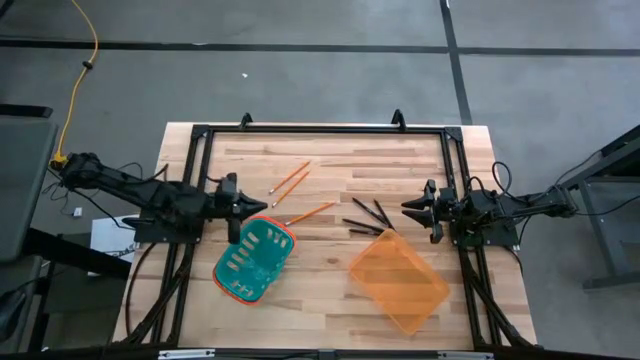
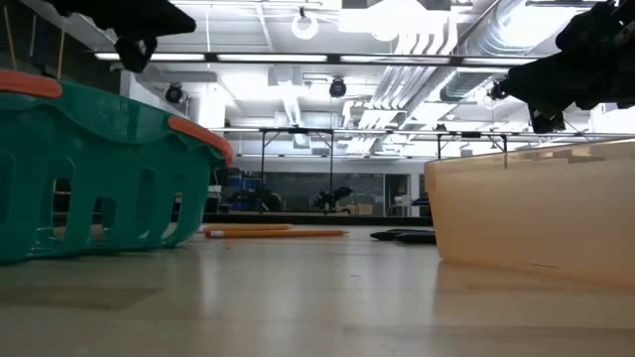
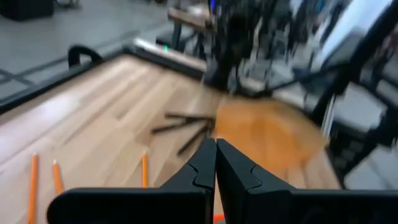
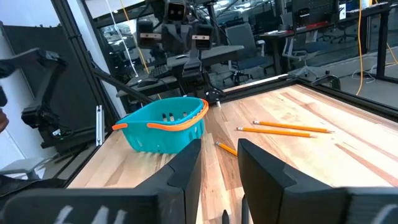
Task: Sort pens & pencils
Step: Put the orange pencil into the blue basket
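Three pencils [image 1: 300, 192] lie near the closed left tool [image 1: 262, 207]; pens [image 1: 366, 217] beside the parted right tool [image 1: 407, 209].

the left wrist view is blurred throughout: the orange bin [image 3: 267, 134] is only a soft smear, the pens [image 3: 183, 127] are fuzzy dark lines that cannot be counted, and the other arm behind them is an unreadable dark mass. one pencil runs off the picture's edge there, and the lower ends of the other two are covered by the gripper fingers [image 3: 202, 174]. in the low view the teal basket [image 2: 99, 169] is cut off at the left edge and the orange bin [image 2: 536, 208] at the right; the pens [image 2: 402, 235] are a low dark clump, partly behind the bin. in the right wrist view one pencil [image 4: 227, 149] is partly hidden behind the fingers [image 4: 186, 177].
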`<state>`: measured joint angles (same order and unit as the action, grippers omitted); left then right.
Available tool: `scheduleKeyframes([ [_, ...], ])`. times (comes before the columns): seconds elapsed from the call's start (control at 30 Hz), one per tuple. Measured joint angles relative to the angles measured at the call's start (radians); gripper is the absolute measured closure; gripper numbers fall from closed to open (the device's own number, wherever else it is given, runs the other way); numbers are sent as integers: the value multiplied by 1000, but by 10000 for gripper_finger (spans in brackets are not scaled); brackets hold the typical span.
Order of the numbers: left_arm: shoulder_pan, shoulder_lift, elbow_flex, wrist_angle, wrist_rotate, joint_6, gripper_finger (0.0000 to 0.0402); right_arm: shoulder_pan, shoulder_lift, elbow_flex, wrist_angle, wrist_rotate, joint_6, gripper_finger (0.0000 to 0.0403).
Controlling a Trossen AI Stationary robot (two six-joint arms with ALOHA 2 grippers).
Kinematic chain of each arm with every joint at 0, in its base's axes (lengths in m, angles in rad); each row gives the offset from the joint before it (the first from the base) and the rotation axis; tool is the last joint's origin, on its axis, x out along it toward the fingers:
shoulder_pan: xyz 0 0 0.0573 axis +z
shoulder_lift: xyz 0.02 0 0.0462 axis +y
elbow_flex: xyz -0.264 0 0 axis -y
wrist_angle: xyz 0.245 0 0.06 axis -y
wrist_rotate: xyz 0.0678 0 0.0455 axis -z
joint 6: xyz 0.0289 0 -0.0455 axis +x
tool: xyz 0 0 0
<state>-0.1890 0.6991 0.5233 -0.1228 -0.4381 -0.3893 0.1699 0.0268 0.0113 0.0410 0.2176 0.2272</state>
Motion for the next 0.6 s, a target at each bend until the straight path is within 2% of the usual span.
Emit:
scheduleKeyframes([
  [0.27, 20, 170, 139, -169, 49, -2, 401, 0, 0, 0, 0, 0, 0, 306],
  [0.43, 167, 274, 242, -262, 240, 1, 401, 0, 0, 0, 0, 0, 0, 306],
  [0.6, 307, 374, 334, -347, 360, 51, 401, 0, 0, 0, 0, 0, 0, 306],
])
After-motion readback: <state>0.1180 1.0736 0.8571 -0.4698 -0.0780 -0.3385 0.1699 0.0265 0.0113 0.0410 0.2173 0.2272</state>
